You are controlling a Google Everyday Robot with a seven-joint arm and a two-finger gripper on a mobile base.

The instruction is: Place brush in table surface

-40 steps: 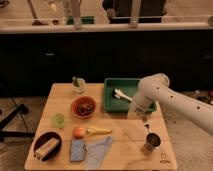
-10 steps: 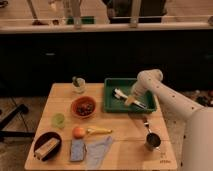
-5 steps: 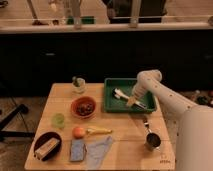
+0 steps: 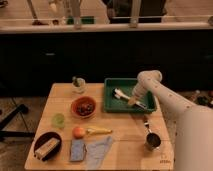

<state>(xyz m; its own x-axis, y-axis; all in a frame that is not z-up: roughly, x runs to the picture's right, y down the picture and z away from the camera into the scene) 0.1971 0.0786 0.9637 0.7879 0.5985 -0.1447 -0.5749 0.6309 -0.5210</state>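
Observation:
The slim white brush (image 4: 121,93) lies slantwise inside the green tray (image 4: 112,103), its head toward the tray's left. My gripper (image 4: 133,100) is down in the tray, right over the middle of the brush, with the white arm (image 4: 165,97) reaching in from the right. The gripper hides part of the handle. The light wooden table surface (image 4: 127,134) carries the tray at its back right.
On the table: a red bowl (image 4: 83,106), a green cup (image 4: 59,120), an orange fruit (image 4: 78,132), a banana (image 4: 99,131), a black bowl with a wooden scrubber (image 4: 47,146), a blue sponge (image 4: 77,149), a cloth (image 4: 99,149), a metal cup (image 4: 152,141).
The gripper has moved from above the table's right side into the green tray and lowered onto the brush. In the last second it barely shifted.

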